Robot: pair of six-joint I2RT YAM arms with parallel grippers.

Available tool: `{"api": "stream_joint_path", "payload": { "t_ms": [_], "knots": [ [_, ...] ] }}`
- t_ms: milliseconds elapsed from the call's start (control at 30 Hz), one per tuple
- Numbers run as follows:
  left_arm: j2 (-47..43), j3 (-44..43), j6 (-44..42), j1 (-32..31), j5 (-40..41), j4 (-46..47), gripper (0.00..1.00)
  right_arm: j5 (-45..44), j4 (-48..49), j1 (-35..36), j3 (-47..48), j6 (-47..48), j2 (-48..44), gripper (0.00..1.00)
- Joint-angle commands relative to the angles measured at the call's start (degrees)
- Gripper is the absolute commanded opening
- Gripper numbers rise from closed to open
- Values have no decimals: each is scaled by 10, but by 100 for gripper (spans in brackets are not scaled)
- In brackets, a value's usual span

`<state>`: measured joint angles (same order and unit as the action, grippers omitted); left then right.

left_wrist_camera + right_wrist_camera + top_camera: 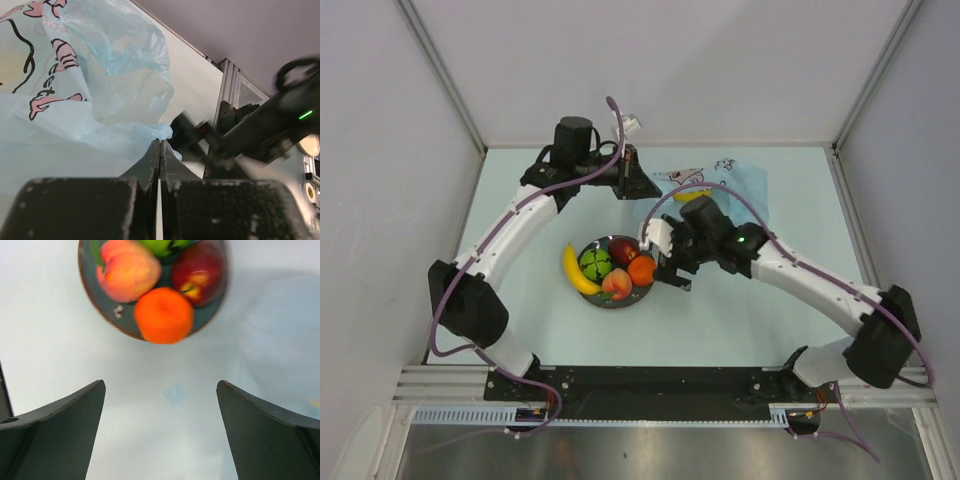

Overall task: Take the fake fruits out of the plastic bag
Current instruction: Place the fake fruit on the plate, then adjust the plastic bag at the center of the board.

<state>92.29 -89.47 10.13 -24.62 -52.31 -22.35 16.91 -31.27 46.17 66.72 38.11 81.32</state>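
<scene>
5 fruits [616,283] sit on the plate [112,315], 1 yellow fruit [690,195] is left in the bag [740,185]; left tool [160,142] clamps the bag edge, right tool [161,383] spread apart, empty.

1. Ahead of the open right end effector [161,383], the green fruit [160,245] and the far rim of the plate [107,302] are cut off by the top edge.
2. The plastic bag [100,100] runs out of view to the left of and above the closed left end effector [160,141]. Its pinched lip is hidden between the fingers.
3. To the right of that end effector, the right arm [260,125] is blurred.
4. On the far side of the right end effector, a yellow fruit [692,195] in the bag is mostly hidden, so its kind cannot be told.
</scene>
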Motion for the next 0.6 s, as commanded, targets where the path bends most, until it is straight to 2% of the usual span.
{"api": "stream_joint_path", "payload": {
  "t_ms": [0,67,167,200,267,300,367,400,433,500,567],
  "knots": [
    [7,-8,5,-3,-14,13,0,-24,-20,-56,63,-105,-102,93],
    [10,-10,7,-3,-15,13,0,-61,29,-86,78,-181,-133,88],
    [14,-12,17,-3,-17,18,0,-82,91,-164,84,-244,-138,70],
    [14,-12,19,-4,-21,20,0,-82,97,-179,84,-246,-132,60],
    [13,-18,23,-6,-19,14,0,-87,96,-207,84,-237,-100,52],
    [12,-19,20,-9,-23,9,1,-77,90,-221,84,-234,-85,44],
    [4,-23,2,-8,-23,-12,0,-24,70,-233,84,-227,-60,35],
    [1,-23,-6,-8,-22,-20,0,-8,61,-236,83,-221,-30,24],
    [-1,-25,-12,-9,-21,-30,0,7,55,-241,83,-214,-15,19],
    [-6,-30,-35,-8,-17,-63,0,30,52,-245,76,-211,26,10],
    [-17,-26,-66,-9,-16,-80,0,39,72,-254,72,-213,57,11]
  ]
}}
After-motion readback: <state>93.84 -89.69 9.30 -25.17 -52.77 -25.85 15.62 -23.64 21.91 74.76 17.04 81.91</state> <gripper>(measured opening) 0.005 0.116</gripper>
